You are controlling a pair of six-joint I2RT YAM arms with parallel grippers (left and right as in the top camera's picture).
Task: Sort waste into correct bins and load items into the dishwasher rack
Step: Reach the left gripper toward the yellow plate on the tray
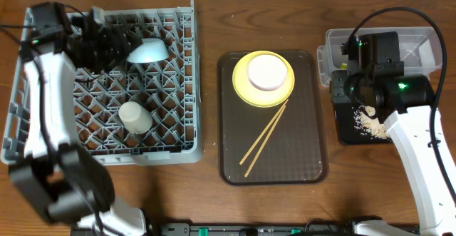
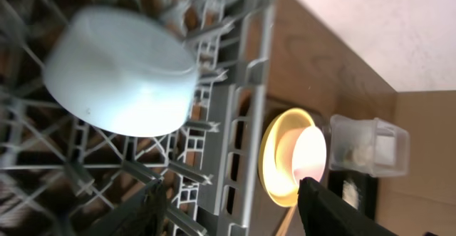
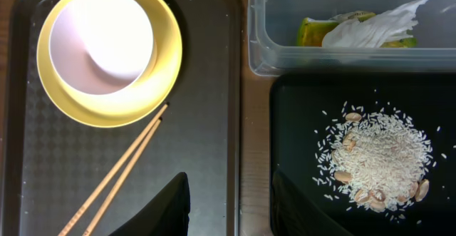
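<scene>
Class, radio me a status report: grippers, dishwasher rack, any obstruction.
Left gripper open, empty, near light-blue bowl in grey pegged rack. Right gripper open, empty. White bowl, round yellow plate, wooden chopsticks not yet loaded. No obstruction.

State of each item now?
Light-blue bowl: tipped, in grey plastic rack
Small cream cup: in rack
White bowl: upright on round yellow plate
Wooden chopsticks: flat on brown tray
Clear plastic tub: holds crumpled white wrapper
Black tray: holds rice
Left gripper: open
Right gripper: open

Black tray (image 3: 299,122) holds rice scraps (image 3: 374,157). Just beyond it, clear tub (image 3: 274,15) contains white wrapper (image 3: 370,31) and snack packet (image 3: 313,31). To its left, serving tray (image 3: 206,86) carries white bowl (image 3: 100,40) on yellow plate (image 3: 142,97), and chopsticks (image 3: 120,163).
</scene>
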